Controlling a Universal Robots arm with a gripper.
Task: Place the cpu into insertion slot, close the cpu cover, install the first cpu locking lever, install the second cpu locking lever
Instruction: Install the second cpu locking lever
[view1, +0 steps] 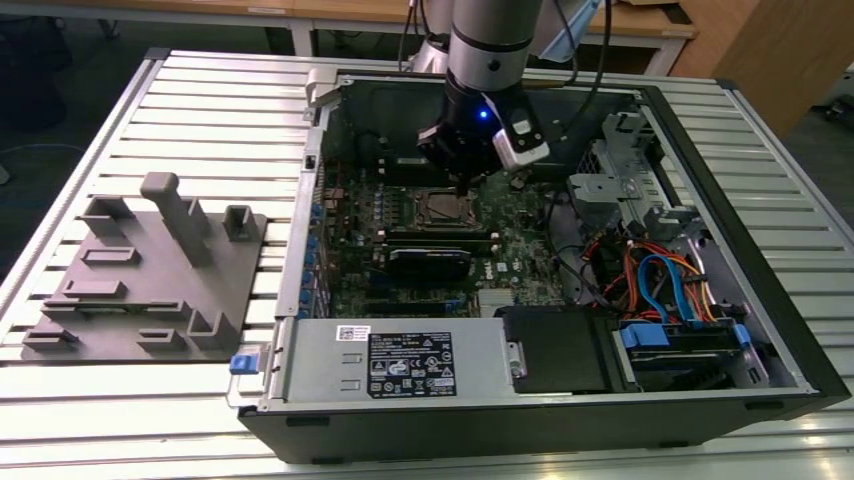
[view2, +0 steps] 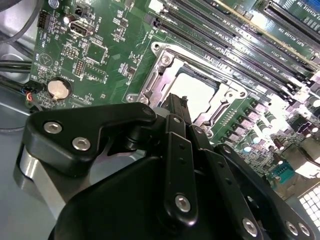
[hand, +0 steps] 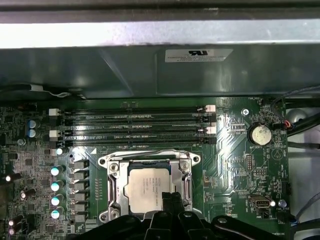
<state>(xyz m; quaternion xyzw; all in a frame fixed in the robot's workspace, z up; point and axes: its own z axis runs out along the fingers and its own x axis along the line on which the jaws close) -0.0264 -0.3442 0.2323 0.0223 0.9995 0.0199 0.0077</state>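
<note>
The cpu sits in the insertion slot with the cpu cover down around it (green board beneath). The tool, fingers together and empty, touches the cover's near edge.

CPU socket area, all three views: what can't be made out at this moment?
- Near edge of the square silvery cpu: first wrist view, covered by the black gripper.
- Near side of the silver metal cpu cover: second wrist view, hidden behind the gripper's linkage.
- Cpu seating in the metal-rimmed insertion slot: exterior view, too small.
- Locking levers' state: unclear in the exterior view.
</note>
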